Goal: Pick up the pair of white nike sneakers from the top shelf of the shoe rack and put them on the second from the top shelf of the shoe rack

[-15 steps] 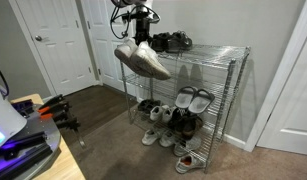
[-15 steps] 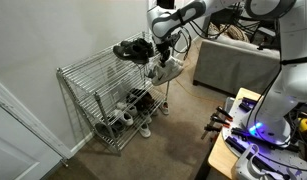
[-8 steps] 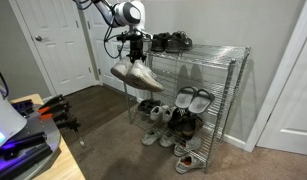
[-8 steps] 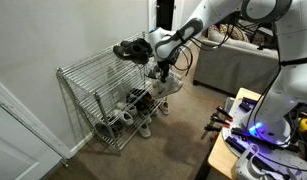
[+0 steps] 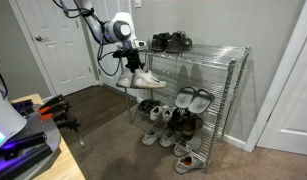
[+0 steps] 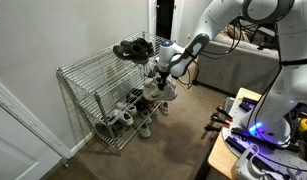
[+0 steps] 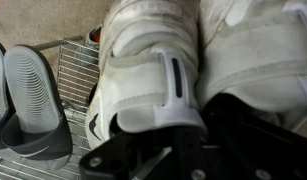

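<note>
Gripper (image 5: 128, 58) is gripping the pair of white sneakers (image 5: 134, 76) from above; the jaws are closing tight on the heel ends of the pair, which is filling the gap between them. In the wrist view the black fingers (image 7: 143, 152) are sitting at the bottom edge, pressing on the strapped sneaker (image 7: 151, 75) and its partner just to the right.

The sneakers are hanging soles down, below the top shelf, at the left end of the shoe rack (image 5: 233, 95) in an exterior view and at the rack's far right end (image 6: 160, 88) in the other camera. Cannot tell whether the soles are touching a shelf.

Dark shoes (image 5: 171, 41) are sitting on the top shelf. Grey slides (image 7: 28, 100) are lying on wire shelving to the left of the sneakers in the wrist view.
</note>
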Available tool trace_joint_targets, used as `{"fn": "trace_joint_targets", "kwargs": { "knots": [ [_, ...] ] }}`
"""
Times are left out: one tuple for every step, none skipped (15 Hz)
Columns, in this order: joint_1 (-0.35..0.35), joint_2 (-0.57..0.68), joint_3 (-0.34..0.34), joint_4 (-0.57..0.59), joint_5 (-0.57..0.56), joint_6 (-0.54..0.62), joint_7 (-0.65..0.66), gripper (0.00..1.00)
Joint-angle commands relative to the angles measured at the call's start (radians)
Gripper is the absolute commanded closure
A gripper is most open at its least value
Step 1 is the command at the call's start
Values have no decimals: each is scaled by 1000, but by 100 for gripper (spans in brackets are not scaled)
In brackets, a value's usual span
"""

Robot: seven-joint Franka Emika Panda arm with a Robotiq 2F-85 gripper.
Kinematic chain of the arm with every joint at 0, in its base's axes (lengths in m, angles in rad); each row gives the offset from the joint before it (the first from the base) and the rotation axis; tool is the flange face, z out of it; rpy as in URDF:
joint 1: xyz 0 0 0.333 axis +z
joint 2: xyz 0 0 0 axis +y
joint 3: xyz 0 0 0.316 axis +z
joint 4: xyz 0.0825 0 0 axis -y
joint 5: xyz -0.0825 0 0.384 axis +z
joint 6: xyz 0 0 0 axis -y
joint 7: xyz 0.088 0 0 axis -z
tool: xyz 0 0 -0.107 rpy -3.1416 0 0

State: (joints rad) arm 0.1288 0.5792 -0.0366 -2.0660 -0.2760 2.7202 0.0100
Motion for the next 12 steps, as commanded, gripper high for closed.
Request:
{"fn": "trace_joint_targets", "kwargs": {
  "knots": [
    [90,-47,-98,-94,-50,131,135,94],
    [110,-33,-115,-86,-40,139,159,94],
    [123,-27,-123,-79,-30,134,171,94],
    [142,-20,-135,-63,-27,122,192,94],
    [158,-14,-147,-44,-27,110,214,94],
    [167,-9,-151,-24,-19,100,234,94],
    [173,-3,-155,-4,-10,93,254,94],
    [173,-1,-153,8,-2,89,266,94],
    [171,1,-149,16,4,82,269,94],
    [170,5,-149,24,7,76,273,94],
    [160,11,-137,7,-3,98,244,90],
    [160,14,-137,15,-2,95,248,90]
  ]
}}
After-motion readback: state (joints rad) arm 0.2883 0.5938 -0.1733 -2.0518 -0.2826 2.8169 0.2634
